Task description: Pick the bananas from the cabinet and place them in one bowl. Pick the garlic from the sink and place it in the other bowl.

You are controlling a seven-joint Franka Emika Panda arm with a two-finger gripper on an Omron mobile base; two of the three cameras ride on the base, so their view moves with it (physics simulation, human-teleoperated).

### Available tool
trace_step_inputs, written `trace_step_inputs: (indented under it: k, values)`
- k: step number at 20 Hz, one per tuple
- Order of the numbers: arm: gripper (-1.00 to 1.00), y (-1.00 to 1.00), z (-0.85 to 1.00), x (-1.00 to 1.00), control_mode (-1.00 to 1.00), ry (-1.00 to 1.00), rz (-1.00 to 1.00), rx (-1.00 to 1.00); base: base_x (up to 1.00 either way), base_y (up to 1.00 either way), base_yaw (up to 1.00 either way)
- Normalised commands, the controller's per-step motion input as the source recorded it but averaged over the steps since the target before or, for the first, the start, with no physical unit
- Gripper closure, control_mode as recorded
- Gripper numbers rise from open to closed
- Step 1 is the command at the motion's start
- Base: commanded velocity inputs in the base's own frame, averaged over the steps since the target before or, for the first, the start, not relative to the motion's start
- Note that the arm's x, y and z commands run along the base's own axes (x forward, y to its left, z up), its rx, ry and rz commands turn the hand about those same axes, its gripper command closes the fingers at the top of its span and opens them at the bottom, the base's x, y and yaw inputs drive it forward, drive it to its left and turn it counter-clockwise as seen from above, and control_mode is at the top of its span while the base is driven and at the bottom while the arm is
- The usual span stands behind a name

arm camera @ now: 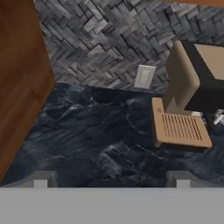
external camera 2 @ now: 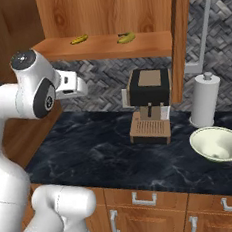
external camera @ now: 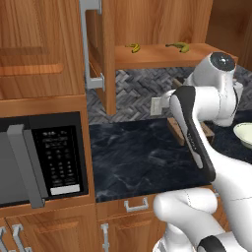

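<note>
Two small yellow bananas (external camera: 134,47) (external camera: 180,47) lie apart on the shelf of the open wooden cabinet (external camera: 157,58). The right base view shows the same bananas (external camera 2: 79,39) (external camera 2: 126,37) on the cabinet shelf (external camera 2: 106,49). My gripper (arm camera: 111,179) is open, its fingertips (arm camera: 41,179) wide apart with nothing between them. It hangs over the dark counter, below the shelf and left of the coffee machine. My hand (external camera 2: 71,85) sits under the shelf's left end. A cream-white bowl (external camera 2: 218,144) (external camera: 244,134) stands empty at the counter's right. The garlic and the sink are out of view.
A brown and black coffee machine (external camera 2: 148,92) (arm camera: 197,74) stands at the back of the marble counter (external camera: 138,152). A paper towel roll (external camera 2: 206,99) is beside the bowl. The cabinet door (external camera: 98,44) hangs open. A microwave (external camera: 44,157) sits to the left.
</note>
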Motion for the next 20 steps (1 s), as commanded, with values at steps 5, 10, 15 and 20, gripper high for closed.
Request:
trace_step_inputs:
  k: [5,10,15,20]
  values:
    - [-1.0,-0.25,0.15,-0.19,-1.0,-0.11,0.0,-0.04,0.0,0.0,0.0]
    - [-1.0,-0.18,0.44,0.0,-1.0,-0.02,-0.03,0.0,0.0,0.0,0.0]
    - [-1.0,-0.08,0.44,0.0,-1.0,0.0,-0.08,0.0,0.0,0.0,0.0]
    - [-1.0,-0.18,0.38,0.02,-1.0,0.0,-0.08,0.0,0.0,0.0,0.0]
